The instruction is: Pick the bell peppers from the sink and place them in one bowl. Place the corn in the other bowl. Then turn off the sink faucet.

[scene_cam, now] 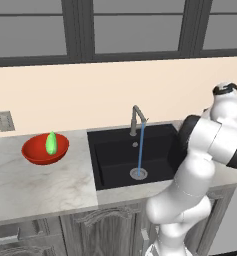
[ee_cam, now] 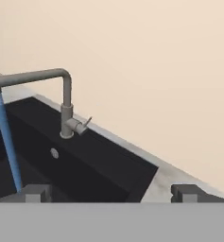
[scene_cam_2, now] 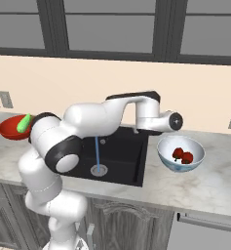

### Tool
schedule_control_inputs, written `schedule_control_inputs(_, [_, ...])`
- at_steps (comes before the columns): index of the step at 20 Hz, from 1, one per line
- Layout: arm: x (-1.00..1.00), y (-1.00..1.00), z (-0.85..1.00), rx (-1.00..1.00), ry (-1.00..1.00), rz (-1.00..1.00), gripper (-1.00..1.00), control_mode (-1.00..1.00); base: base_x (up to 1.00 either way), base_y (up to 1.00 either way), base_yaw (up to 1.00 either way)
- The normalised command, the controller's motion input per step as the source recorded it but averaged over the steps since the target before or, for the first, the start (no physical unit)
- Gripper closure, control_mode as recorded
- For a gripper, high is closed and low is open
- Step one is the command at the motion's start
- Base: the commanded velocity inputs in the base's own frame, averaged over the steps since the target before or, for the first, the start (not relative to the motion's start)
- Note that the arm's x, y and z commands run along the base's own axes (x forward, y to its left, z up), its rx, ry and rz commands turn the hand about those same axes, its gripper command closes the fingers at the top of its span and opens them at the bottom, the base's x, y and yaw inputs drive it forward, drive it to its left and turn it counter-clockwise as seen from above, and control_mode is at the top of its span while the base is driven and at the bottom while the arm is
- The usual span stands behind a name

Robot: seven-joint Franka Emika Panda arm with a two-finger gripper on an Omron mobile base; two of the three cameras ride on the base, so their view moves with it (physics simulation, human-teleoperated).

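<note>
- Kitchen wall is plain cream with dark cabinets above; the marble worktop [scene_cam: 35, 185] runs both sides of the sink [scene_cam: 120, 160].
- Sink is a black basin, nothing left in it but the drain; a blue water stream [scene_cam: 140, 150] runs down onto the drain, so the tap is on.
- Red bowl [scene_cam: 45, 149] sits on the worktop left of the sink with the corn [scene_cam: 51, 143] in it.
- White-and-blue bowl [scene_cam_2: 180, 154] sits right of the sink, holding both bell peppers [scene_cam_2: 182, 156].
- Sorting looks done; you're on the faucet step.
- Hand [ee_cam: 111, 191] is empty, fingers spread wide, over the right part of the sink, facing the faucet [ee_cam: 66, 106].
- Small lever [ee_cam: 85, 124] sticks out of the faucet base toward the hand's side.
- Aim for the lever, not the spout; come in level, push with one finger, and watch for the stream to stop.
</note>
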Motion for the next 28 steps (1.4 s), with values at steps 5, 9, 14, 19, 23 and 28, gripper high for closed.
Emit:
schedule_control_inputs(5, [0.1, 0.35, -0.16, 0.0, -0.02, 0.4, -1.0, -1.0, 0.0, 0.0, 0.0])
schedule_control_inputs(9, [0.03, 0.43, -0.26, 0.0, -0.01, 0.41, -1.0, -1.0, 0.0, 0.0, 0.0])
schedule_control_inputs(14, [0.13, 0.4, -0.11, 0.0, 0.0, 0.32, -1.0, -1.0, 0.0, 0.0, 0.0])
schedule_control_inputs(19, [0.3, 0.47, -0.07, 0.0, 0.0, 0.21, -1.0, -1.0, 0.0, 0.0, 0.0])
schedule_control_inputs(23, [0.23, 0.5, -0.24, -0.01, 0.0, 0.11, -1.0, -1.0, 0.0, 0.0, 0.0])
schedule_control_inputs(28, [0.08, 0.42, -0.38, -0.06, 0.0, 0.01, -1.0, -1.0, 0.0, 0.0, 0.0])
